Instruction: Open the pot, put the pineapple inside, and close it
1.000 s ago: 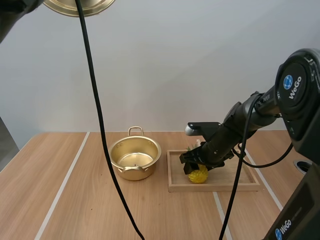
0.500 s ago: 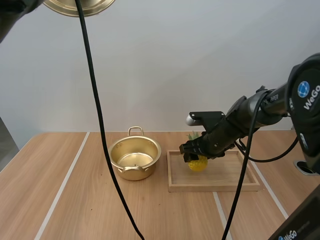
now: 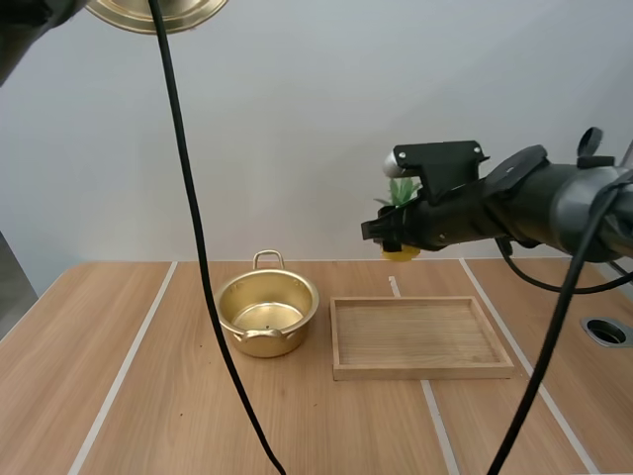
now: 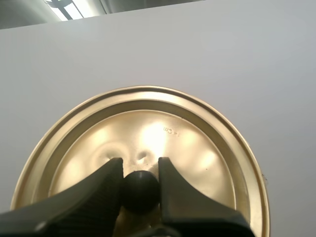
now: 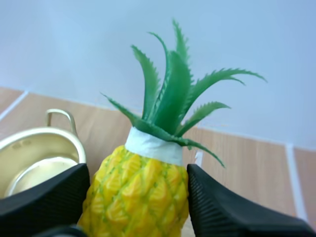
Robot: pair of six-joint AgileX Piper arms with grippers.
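Observation:
A small yellow pineapple (image 3: 401, 251) with green leaves (image 5: 170, 94) hangs high above the wooden tray (image 3: 420, 368), pinched in my right gripper (image 3: 396, 237); its body (image 5: 138, 195) sits between the two black fingers (image 5: 222, 207). The open golden pot (image 3: 266, 315) stands on the table to the left of the tray, its rim (image 5: 44, 140) beside the fruit. My left gripper (image 4: 140, 190) holds the golden lid (image 4: 143, 148) by its black knob (image 4: 140, 190), raised far up near the high view's top left, where the lid's edge (image 3: 158, 10) shows.
The tray is bare inside. White seam lines (image 3: 124, 371) run across the wooden table (image 3: 148, 416). A round hole (image 3: 605, 332) lies in the tabletop at the far right.
My right gripper has lifted the pineapple off the tray, rising well above it. The lid and left arm have stayed put.

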